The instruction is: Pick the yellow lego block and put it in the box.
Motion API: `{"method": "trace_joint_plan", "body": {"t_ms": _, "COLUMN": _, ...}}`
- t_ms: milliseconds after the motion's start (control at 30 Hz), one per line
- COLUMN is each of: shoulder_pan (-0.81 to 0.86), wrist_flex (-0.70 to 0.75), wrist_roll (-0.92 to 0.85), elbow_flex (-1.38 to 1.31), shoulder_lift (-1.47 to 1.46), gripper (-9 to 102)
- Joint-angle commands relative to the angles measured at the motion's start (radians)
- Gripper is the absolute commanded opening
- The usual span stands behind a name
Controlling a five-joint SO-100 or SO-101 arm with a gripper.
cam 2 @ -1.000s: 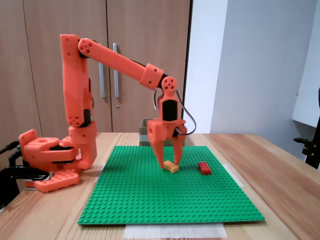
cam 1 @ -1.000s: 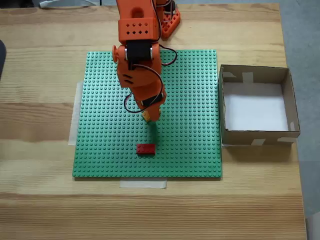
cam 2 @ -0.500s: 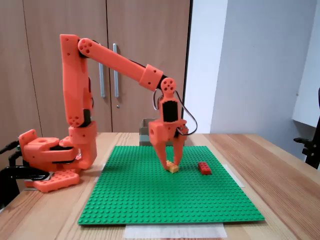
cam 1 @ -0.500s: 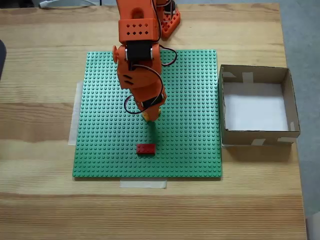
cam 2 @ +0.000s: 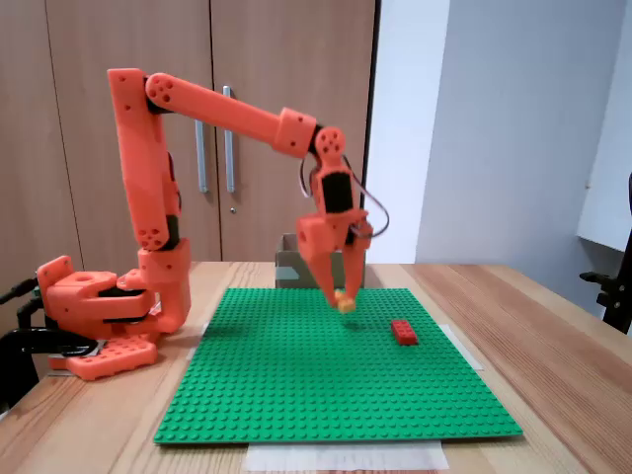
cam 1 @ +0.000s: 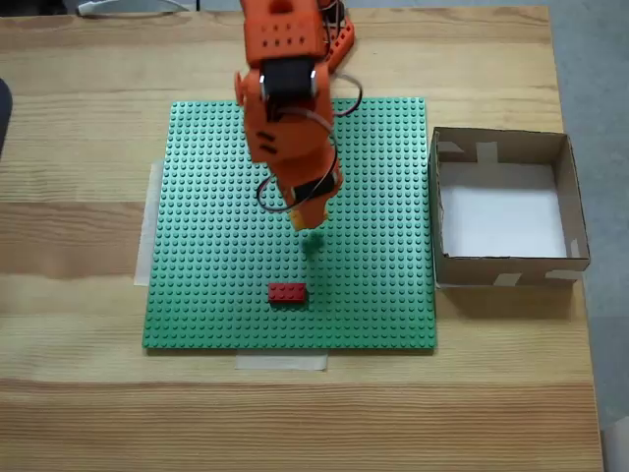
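Gripper [cam 2: 341,296] pinches the yellow lego block [cam 2: 345,302] above the baseplate [cam 1: 197,295]; we should carry high over the box [cam 1: 501,265] wall.

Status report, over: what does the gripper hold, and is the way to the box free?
Gripper shut on yellow lego block, lifted above green baseplate. Box open, at baseplate's right edge in overhead fixed view. Red brick lies off the path.
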Motion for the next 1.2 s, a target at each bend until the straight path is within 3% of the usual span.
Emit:
{"method": "trace_joint_plan", "body": {"t_ms": 0, "shoulder_pan": -0.043, "wrist_flex": 0.064, "wrist_roll": 0.040, "elbow_flex": -0.109, "shoulder_lift": 0.097, "gripper": 1}}
{"method": "trace_joint_plan", "body": {"t_ms": 433, "shoulder_pan": -0.281, "wrist_flex": 0.215, "wrist_roll": 0.130, "elbow_flex": -0.242, "shoulder_lift": 0.239, "gripper": 2}}
{"method": "trace_joint_plan", "body": {"t_ms": 733, "shoulder_pan": -0.514, "wrist_flex": 0.207, "wrist_roll": 0.164, "elbow_flex": -0.347, "shoulder_lift": 0.212, "gripper": 5}}
{"method": "trace_joint_plan", "body": {"t_ms": 1167, "shoulder_pan": -0.635, "wrist_flex": 0.212, "wrist_roll": 0.264, "elbow_flex": -0.575, "shoulder_lift": -0.129, "gripper": 3}}
